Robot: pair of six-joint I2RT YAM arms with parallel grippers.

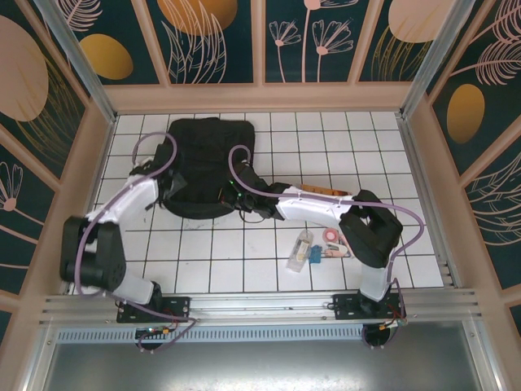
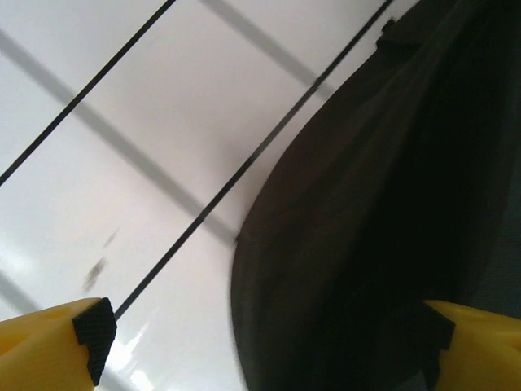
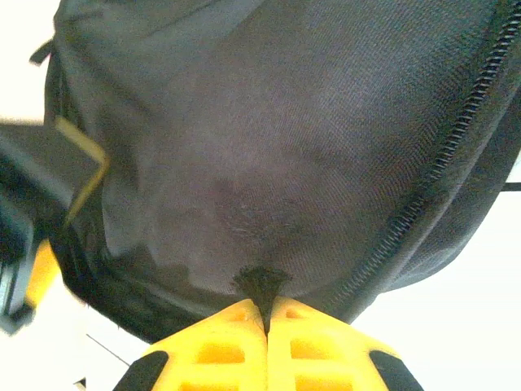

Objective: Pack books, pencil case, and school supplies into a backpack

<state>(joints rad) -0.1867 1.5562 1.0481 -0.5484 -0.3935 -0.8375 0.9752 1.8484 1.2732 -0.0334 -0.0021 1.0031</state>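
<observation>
School supplies lie loose on the white tiled desk (image 1: 203, 252) just left of the right arm's base: clear packet (image 1: 299, 251) nearest, blue-and-white card (image 1: 316, 256) touching its right side, pale pink piece (image 1: 335, 252) and pink tape roll (image 1: 332, 237) just beyond. None of them is in the backpack (image 1: 207, 163), which lies flat further back, left of centre, zip running down its right side in the right wrist view. Its inside is hidden, so contents cannot be told. The right arm reaches left across the desk; the right hand (image 3: 264, 314) is at the bag's near right edge, fingers pressed together, pinching a tuft of black fabric. The left arm bends up the left side; the left hand (image 2: 269, 342) is spread wide at the bag's left edge, one fingertip (image 2: 94, 330) over bare tile, the other over the fabric, gripping nothing.
</observation>
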